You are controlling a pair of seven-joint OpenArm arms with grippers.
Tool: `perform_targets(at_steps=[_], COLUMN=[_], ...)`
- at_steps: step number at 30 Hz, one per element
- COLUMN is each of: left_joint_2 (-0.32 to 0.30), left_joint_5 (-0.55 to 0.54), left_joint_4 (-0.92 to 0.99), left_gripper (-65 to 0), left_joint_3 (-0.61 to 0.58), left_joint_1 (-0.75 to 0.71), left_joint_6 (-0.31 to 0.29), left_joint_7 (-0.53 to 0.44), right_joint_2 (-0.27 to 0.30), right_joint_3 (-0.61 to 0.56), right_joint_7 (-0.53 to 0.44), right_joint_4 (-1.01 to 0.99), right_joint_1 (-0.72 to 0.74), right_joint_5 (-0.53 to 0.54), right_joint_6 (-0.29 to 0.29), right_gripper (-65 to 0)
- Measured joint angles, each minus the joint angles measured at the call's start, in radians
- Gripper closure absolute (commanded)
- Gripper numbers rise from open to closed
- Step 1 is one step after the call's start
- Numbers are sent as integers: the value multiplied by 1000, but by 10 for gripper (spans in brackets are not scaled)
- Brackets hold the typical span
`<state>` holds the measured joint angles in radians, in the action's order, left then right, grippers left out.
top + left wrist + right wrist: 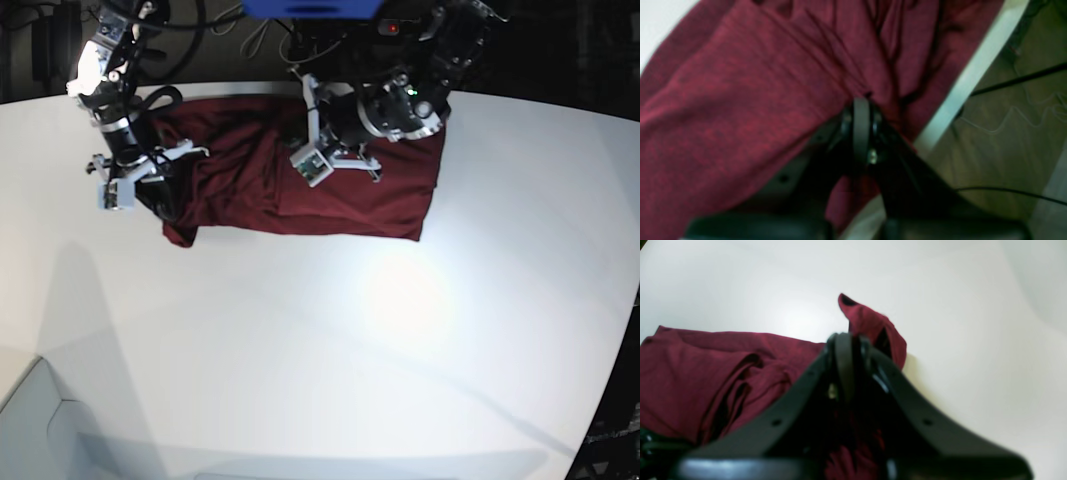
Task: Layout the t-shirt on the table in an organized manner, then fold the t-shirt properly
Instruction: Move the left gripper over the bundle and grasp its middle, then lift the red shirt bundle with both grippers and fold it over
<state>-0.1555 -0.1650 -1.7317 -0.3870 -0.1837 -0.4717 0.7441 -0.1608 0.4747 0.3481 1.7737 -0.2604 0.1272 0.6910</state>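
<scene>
Near the far edge of the table [320, 340], the t-shirt [340, 195] lies as a dark maroon band, wider than deep, its near hem running roughly straight and its right part flat. Left portion of the cloth is bunched into folds, ending in a rumpled corner that points toward the viewer. Right gripper [160, 185], at the left of the base view, sits on that bunched end; the right wrist view shows its black jaws pressed together with a strip of maroon fabric pinched between them, a small peak of cloth standing up just past the tips, and more folded shirt spread flat on the white surface to one side. Left gripper [312, 165], at the right of the base view, rests on the upper middle of the shirt; the left wrist view shows its jaws clenched on a gathered ridge of fabric, creases radiating from the pinch point. Same view: the shirt reaches the table's white rim, beyond which lie a brownish floor [1017, 143] and thin dark cables [1013, 81]. Remaining tabletop in front of the shirt is glossy white with a bright reflection; dark equipment stands behind the far edge
</scene>
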Motion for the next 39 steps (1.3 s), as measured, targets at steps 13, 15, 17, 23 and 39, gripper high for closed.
perform_targets(at_steps=[13,15,17,23,39], left_joint_2=[2,3,1,3,33], left_joint_5=[-27,-20,-10,-9,-18], left_joint_4=[-225,-227,-225,-230,-229], left_gripper=[-1,-1,-1,-1,-1], left_joint_3=[304,413,519,775,865], left_joint_1=[-19,-30,-31,-63,-101], left_joint_6=[-4,-8,-6,-6,-8], left_joint_7=[-20,-8,0,5,-10], right_joint_2=[0,8,9,3,7], right_joint_3=[-6,-34,-82,-235,-325], right_joint_7=[5,2,4,0,-2], right_joint_4=[27,42,61,116,114], right_joint_1=[2,2,0,-6,-27], right_joint_5=[-4,-8,-8,0,-10], right_joint_6=[0,-3,-1,0,-9], right_gripper=[0,0,0,0,0])
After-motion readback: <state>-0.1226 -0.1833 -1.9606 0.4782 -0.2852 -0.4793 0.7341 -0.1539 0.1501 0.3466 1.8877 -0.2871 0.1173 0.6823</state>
